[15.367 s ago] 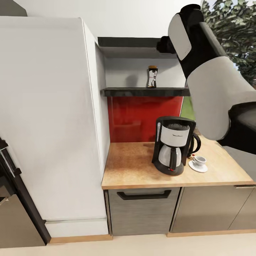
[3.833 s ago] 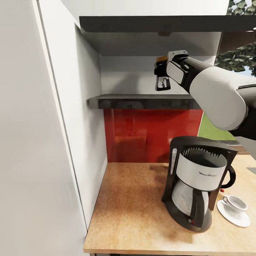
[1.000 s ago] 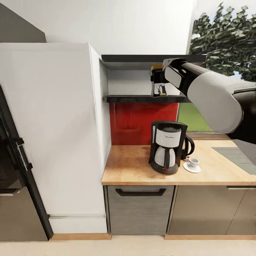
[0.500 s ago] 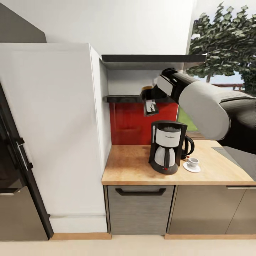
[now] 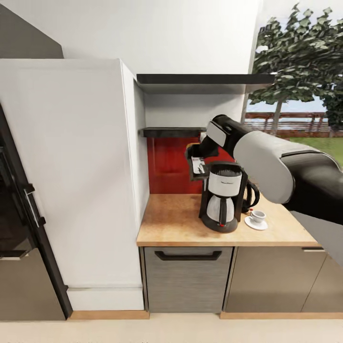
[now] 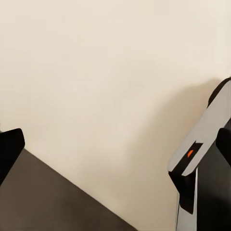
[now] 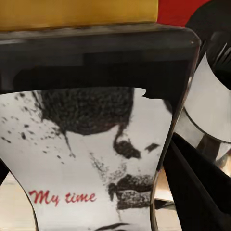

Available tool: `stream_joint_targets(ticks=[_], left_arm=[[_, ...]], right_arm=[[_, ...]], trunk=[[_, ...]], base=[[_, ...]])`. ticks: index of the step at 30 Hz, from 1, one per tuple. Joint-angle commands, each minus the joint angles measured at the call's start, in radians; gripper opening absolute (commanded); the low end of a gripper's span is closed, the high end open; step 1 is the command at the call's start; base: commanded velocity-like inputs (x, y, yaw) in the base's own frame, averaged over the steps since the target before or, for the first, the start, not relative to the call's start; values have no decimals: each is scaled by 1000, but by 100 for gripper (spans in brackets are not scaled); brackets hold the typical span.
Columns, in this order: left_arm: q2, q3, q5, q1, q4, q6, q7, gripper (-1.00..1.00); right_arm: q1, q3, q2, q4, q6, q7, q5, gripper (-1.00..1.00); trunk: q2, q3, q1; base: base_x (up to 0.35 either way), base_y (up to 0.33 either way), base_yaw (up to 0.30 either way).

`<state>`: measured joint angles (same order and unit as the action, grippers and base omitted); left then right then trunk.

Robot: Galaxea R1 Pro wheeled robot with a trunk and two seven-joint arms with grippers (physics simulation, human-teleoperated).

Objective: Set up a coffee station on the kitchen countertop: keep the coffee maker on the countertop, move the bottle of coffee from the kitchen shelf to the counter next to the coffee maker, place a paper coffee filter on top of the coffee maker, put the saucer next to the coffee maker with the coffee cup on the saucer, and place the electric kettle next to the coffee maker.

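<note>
With cup (image 5: 257,216) on saucer (image 5: 256,223), our right pincer (image 5: 196,162) apparently clamps the bottle of coffee (image 7: 91,144) left of the coffee maker (image 5: 224,196), not yet set on the desk (image 5: 166,224).

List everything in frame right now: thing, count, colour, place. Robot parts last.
kitchen countertop: 1, light tan wood grain, over the grey drawer.
coffee maker: 1, black with white band, on the countertop.
electric kettle: 1, dark, mostly hidden behind the coffee maker.
saucer: 1, white, on the countertop beside the coffee maker.
coffee cup: 1, white, on the saucer.
kitchen shelf: 1, glossy black, above the red backsplash.
red backsplash: 1, red, wall behind the countertop.
bottle of coffee: 1, dark with yellow-gold cap and white label, held in the air beside the coffee maker's top.
drawer: 1, grey, black handle.
right gripper: 1, black, closed on the bottle.
</note>
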<state>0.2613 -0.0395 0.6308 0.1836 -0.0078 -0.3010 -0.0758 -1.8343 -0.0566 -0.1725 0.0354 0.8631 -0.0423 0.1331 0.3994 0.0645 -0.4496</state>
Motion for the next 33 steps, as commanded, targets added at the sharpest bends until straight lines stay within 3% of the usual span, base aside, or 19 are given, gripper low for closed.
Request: stream_joint_targets(ticks=[1,7,8,9,11,12,15,33], left_arm=[[0,-8,10,1,-1,-1,-6,100],[0,-19,10,0,-1,-5,-6,100],[-1,-19,10,0,-1,-7,-6,100],[-1,-19,10,1,-1,-9,-6,100],[-1,-19,10,1,-1,-9,-6,100],[2,-22,10,1,-1,-9,-6,100],[4,-21,9,0,-3,-20,-6,100],[7,-19,9,0,-4,-31,-6,100]], right_arm=[[9,-5,-2,1,4,-5,11,-100],[84,-5,-2,1,-9,-5,11,-100],[114,-5,-2,1,-47,-4,11,-100],[184,-5,-2,1,-159,6,10,-100],[206,-5,-2,1,-192,8,10,-100],[313,-5,-2,1,-317,8,8,-100],[360,-5,-2,1,-408,11,3,-100],[487,-6,-2,1,-727,12,-8,-100]], trunk=[[1,0,0],[1,0,0],[1,0,0],[1,0,0],[1,0,0],[1,0,0],[1,0,0],[1,0,0]], base=[[0,0,0],[0,0,0],[0,0,0],[0,0,0],[0,0,0],[0,0,0],[0,0,0],[0,0,0]])
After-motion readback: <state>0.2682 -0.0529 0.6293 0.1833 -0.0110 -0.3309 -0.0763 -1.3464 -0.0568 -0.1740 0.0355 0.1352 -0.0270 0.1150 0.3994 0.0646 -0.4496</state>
